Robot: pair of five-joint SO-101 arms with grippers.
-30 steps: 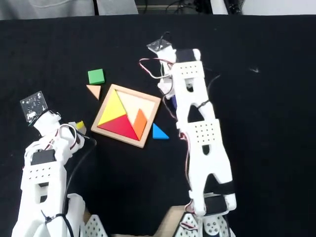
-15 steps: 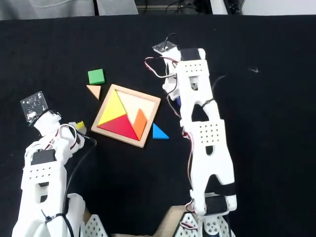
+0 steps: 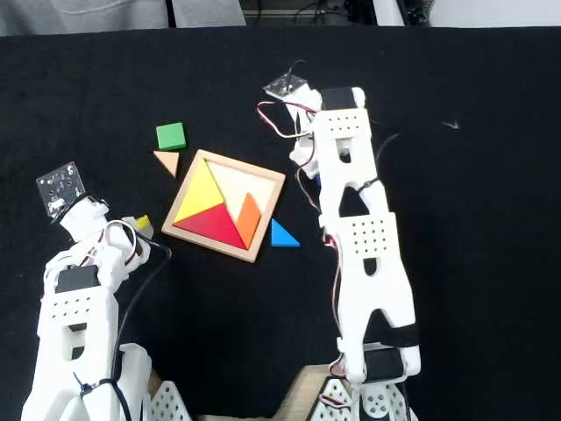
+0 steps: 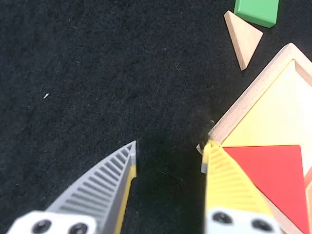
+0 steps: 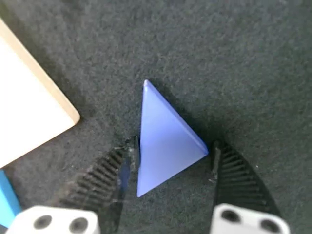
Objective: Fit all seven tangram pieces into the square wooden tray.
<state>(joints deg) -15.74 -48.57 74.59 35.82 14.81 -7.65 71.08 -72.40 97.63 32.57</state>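
Bright, even light is falling from above onto the table in the high view. The black cloth (image 3: 456, 219) is soaking it up and showing almost no shadow. The white arms (image 3: 359, 237) are glaring against it, with their upper faces close to washing out. The tray (image 3: 244, 166) and its coloured pieces are standing out vividly.

In the left wrist view the left gripper (image 4: 168, 148) is casting a soft dark patch on the cloth between its fingers, beside the tray's corner. The green square (image 4: 256, 9) is showing a darker side face.

In the right wrist view the tray's floor is glaring almost white. The blue triangle (image 5: 165, 141) is lying in a soft shadow that is deepening toward the right gripper (image 5: 173, 148).
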